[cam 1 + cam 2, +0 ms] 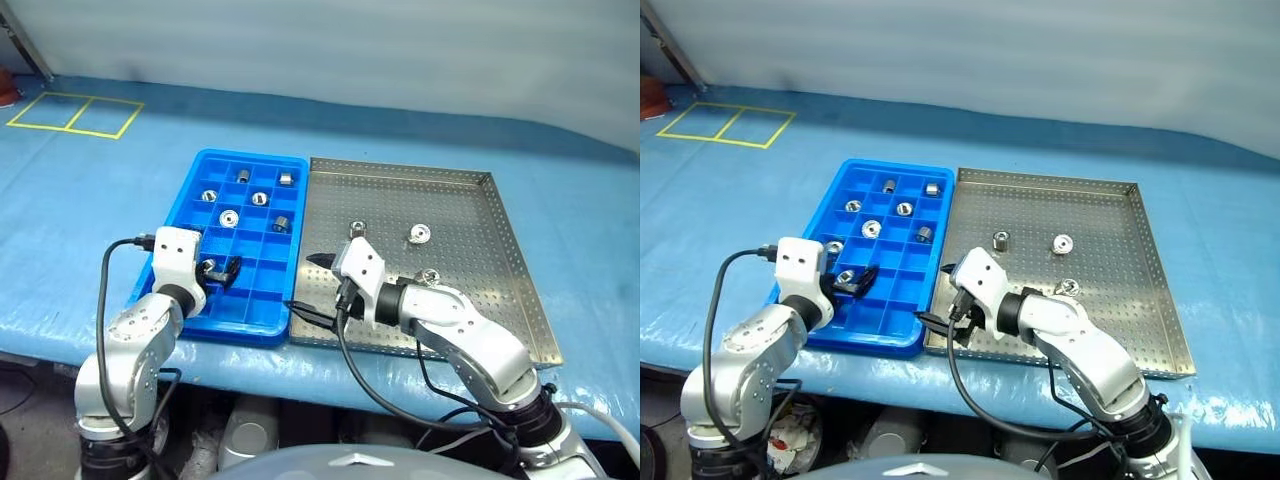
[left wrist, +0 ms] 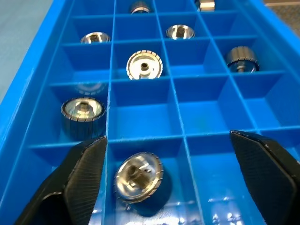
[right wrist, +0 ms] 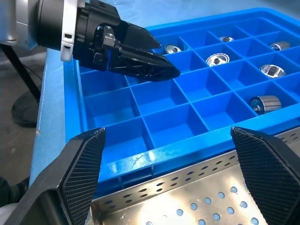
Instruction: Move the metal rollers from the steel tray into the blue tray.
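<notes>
While both fingers pairs gape empty, one metal roller point(image 1: 357, 230) lies beside the right arm.

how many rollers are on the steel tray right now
3 on the steel tray: one towards the blue tray's side, one to its right, one nearer the robot, beside its right arm. The arm may hide more.
</notes>
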Robot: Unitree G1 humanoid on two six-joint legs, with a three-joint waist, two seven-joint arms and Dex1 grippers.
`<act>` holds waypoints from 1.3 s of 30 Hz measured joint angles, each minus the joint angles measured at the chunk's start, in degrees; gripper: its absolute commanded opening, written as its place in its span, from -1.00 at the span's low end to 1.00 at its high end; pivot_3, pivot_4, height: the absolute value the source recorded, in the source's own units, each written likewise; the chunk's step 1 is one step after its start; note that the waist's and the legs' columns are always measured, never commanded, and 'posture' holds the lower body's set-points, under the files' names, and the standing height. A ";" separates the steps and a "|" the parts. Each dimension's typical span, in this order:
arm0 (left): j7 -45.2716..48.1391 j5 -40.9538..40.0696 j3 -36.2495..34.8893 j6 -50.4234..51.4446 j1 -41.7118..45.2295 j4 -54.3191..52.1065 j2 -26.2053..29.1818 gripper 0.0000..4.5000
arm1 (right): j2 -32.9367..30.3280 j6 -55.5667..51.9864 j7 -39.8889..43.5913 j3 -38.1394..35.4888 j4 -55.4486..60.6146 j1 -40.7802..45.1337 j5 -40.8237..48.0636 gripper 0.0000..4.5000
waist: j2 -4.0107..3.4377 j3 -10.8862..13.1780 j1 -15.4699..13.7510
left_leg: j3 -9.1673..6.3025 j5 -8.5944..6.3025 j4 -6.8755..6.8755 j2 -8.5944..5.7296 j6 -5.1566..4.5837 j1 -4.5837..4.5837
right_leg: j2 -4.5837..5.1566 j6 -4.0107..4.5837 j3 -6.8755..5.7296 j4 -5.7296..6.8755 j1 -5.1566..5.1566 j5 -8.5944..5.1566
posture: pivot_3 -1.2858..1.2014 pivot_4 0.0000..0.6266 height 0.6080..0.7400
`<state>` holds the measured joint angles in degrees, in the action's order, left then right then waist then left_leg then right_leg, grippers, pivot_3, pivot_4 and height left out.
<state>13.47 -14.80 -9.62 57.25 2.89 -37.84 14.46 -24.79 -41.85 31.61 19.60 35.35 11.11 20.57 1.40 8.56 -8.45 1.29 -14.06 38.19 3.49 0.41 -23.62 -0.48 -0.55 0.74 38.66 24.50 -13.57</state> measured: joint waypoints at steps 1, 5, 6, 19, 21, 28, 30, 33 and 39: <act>0.76 -0.80 0.04 -0.66 2.07 0.42 0.12 0.97 | -0.08 -0.08 -0.75 -0.47 0.79 -0.96 -0.01 1.00 | 0.00 0.00 -0.02 | -0.01 0.00 0.00 -0.01 0.00 -0.02 | 0.00 0.00 -0.02 -0.01 0.00 0.00 | 0.22 -0.52 1.00; 5.33 -3.90 1.64 -1.97 9.68 4.48 2.21 0.97 | -0.22 -1.06 -3.81 -2.54 3.57 -4.47 -0.21 1.00 | 0.00 0.00 0.99 | 0.02 0.00 0.00 -0.03 0.00 -0.04 | 0.01 -0.02 0.00 -0.05 0.00 0.01 | 0.17 -0.52 1.00; 6.69 -4.45 2.51 -1.98 11.41 5.99 2.94 0.97 | -0.14 -1.25 -4.83 -3.25 4.21 -5.39 -0.33 1.00 | 0.00 0.00 1.37 | 0.02 0.00 0.01 -0.04 0.00 -0.04 | 0.01 -0.02 0.00 -0.06 0.00 0.01 | 0.15 -0.52 1.00; 15.44 -3.00 17.93 -7.40 31.51 35.34 1.48 0.97 | 2.37 -2.69 -15.16 -9.72 12.74 -16.74 -2.00 1.00 | -0.01 0.00 7.52 | 0.08 0.00 -0.02 -0.06 0.00 -0.03 | -0.04 -0.34 0.12 -0.11 0.01 0.19 | 0.02 -0.52 1.00; 16.00 -1.34 20.50 -9.78 34.12 41.43 -0.47 0.97 | 2.74 -2.72 -16.00 -9.73 13.23 -17.53 -2.14 1.00 | -0.01 0.00 7.96 | 0.09 0.00 -0.01 -0.07 0.00 -0.03 | -0.06 -0.34 0.14 -0.11 0.02 0.20 | 0.01 -0.52 1.00; 13.15 5.07 22.85 -19.11 38.75 58.95 -6.05 0.97 | 4.89 -2.72 -19.06 -9.18 14.86 -19.94 -2.37 1.00 | -0.01 0.00 9.67 | 0.09 0.00 -0.04 -0.06 -0.01 -0.02 | -0.08 -0.35 0.18 -0.11 0.03 0.20 | -0.02 -0.52 1.00; 11.63 6.06 22.68 -20.84 39.16 61.71 -7.08 0.97 | 5.25 -2.71 -19.68 -9.13 15.22 -20.66 -2.47 1.00 | -0.01 0.00 9.85 | 0.10 0.00 -0.04 -0.06 -0.01 -0.03 | -0.07 -0.35 0.18 -0.11 0.03 0.20 | -0.02 -0.52 1.00; 9.92 7.59 21.92 -22.90 39.80 65.39 -8.13 0.97 | 5.53 -2.71 -20.48 -8.86 15.35 -21.32 -2.52 1.00 | -0.01 0.00 10.00 | 0.12 0.00 -0.03 -0.07 -0.01 -0.02 | -0.06 -0.38 0.20 -0.11 0.03 0.22 | -0.02 -0.52 1.00; 8.22 8.22 21.16 -23.65 40.03 67.97 -9.31 0.90 | 5.25 -2.71 -20.69 -8.89 15.35 -21.36 -2.51 1.00 | -0.01 0.00 10.10 | 0.14 0.00 -0.03 -0.07 -0.01 -0.02 | -0.06 -0.40 0.21 -0.11 0.03 0.23 | -0.02 -0.52 1.00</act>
<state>21.69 -6.58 11.54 33.60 42.92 30.13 5.15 -19.55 -44.56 10.93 10.72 50.70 -10.25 18.05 1.39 8.56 1.65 1.43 -14.06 38.17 3.42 0.40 -23.64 -0.54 -0.95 0.94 38.55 24.53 -13.34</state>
